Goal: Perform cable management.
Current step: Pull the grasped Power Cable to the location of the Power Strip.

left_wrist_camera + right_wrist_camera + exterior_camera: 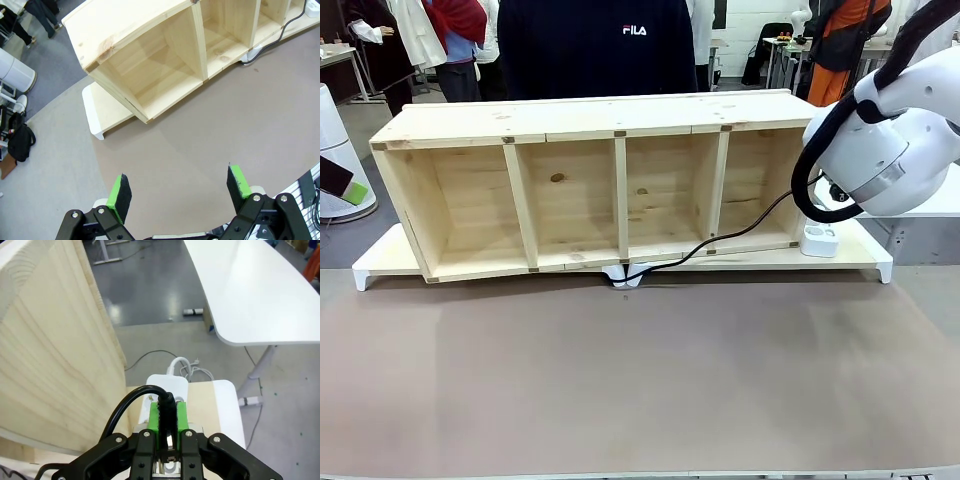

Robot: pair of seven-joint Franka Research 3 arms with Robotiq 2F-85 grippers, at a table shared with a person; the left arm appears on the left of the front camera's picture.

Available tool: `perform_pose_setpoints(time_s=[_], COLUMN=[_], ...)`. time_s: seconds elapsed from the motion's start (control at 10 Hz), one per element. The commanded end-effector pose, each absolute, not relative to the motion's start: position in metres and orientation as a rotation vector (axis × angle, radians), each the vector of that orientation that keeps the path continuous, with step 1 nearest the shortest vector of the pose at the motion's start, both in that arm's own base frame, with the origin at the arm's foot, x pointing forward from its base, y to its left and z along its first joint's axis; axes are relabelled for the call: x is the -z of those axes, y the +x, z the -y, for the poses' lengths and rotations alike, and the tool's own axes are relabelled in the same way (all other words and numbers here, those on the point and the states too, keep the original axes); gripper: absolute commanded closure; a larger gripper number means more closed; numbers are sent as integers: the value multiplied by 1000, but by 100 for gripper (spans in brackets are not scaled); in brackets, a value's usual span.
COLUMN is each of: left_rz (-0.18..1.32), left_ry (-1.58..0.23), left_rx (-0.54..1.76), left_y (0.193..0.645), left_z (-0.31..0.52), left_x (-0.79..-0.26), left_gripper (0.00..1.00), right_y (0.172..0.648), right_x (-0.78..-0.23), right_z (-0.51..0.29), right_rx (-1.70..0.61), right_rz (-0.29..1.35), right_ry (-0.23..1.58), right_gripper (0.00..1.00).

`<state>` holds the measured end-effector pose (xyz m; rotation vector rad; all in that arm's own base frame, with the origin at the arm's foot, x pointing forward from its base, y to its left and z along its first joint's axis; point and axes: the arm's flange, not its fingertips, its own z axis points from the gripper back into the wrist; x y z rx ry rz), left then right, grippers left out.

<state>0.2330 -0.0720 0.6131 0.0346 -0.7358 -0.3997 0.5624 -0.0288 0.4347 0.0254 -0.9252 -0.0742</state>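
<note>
Our right end effector (168,415) is clamped on the plug (165,401) and holds it upright just over the white power strip (167,383), likely to line it up with a socket. Whether it's seated, we can't tell. The cable (720,234) trails across the front of the wooden shelf (570,118) toward the desk (640,380). Our left end effector (180,192) waits, fingers apart.
</note>
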Motion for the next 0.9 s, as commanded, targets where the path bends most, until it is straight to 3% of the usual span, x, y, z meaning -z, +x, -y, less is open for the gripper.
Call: perform_pose_setpoints(time_s=[0.0,0.8], left_rz=[736,736], left_ry=[28,28], left_rx=[398,398], left_y=[233,233], left_z=[72,72], left_x=[-613,-613], left_gripper=[0,0], right_y=[563,563], right_x=[-428,-431], right_z=[47,46], right_rx=[75,99], right_rz=[927,912], right_ry=[17,20], right_gripper=[84,84])
